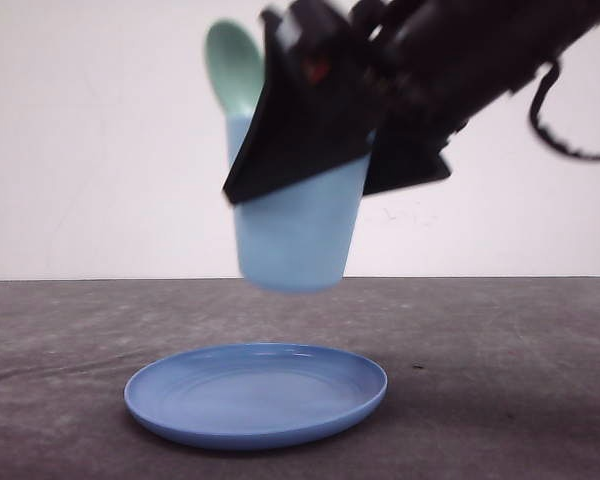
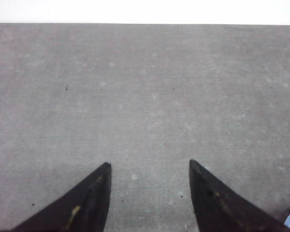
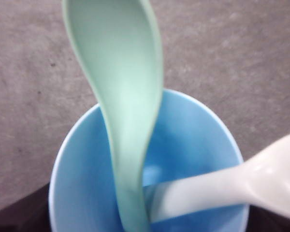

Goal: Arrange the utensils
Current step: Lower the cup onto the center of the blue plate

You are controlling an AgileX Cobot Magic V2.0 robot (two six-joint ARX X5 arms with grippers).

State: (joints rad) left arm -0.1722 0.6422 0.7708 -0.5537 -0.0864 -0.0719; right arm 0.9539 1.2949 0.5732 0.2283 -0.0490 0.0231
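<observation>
While my right gripper pinches the cup holding spoon and white utensil, both light, slippery plastic, my left gripper hangs spread; I'd grip handles.

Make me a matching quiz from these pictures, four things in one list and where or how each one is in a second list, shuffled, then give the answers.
Things:
1. spoon
2. cup
3. plate
4. left gripper

States:
A. lying on the grey table, below the cup
B. open over bare table, holding nothing
C. standing in the cup, bowl end sticking out above the rim
D. held up in the air by the right gripper

Pairs: 1-C, 2-D, 3-A, 4-B
</observation>
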